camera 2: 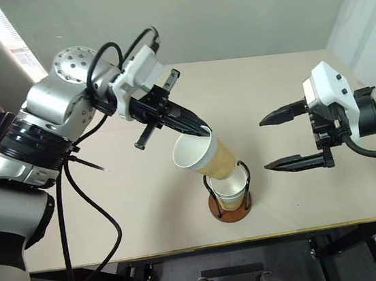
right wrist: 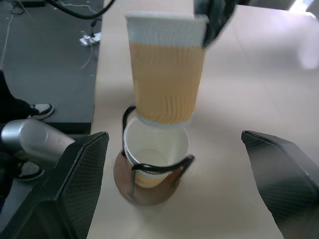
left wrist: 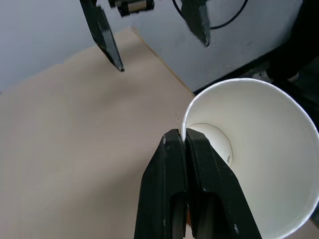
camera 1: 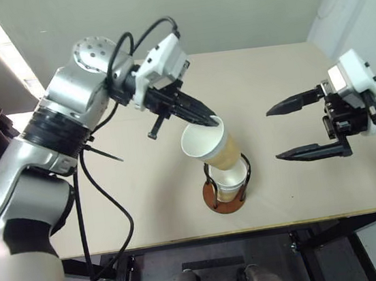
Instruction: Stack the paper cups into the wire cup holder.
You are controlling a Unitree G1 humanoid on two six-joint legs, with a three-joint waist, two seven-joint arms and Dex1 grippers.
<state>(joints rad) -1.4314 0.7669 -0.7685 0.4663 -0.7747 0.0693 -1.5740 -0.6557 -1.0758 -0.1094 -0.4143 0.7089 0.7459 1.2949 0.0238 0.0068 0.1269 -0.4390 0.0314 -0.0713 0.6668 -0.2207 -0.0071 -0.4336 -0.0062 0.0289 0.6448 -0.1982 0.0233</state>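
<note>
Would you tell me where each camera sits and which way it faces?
Head eyes: look forward and down at the table, both arms, and the wire cup holder.
Left wrist: looks along the shut left gripper pinching the held cup.
Right wrist: looks between the open right gripper fingers at the holder.
Shared: the held cup above the holder.

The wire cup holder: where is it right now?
The wire cup holder stands near the table's front edge, centre, holding one paper cup, under the tilted cup.
</note>
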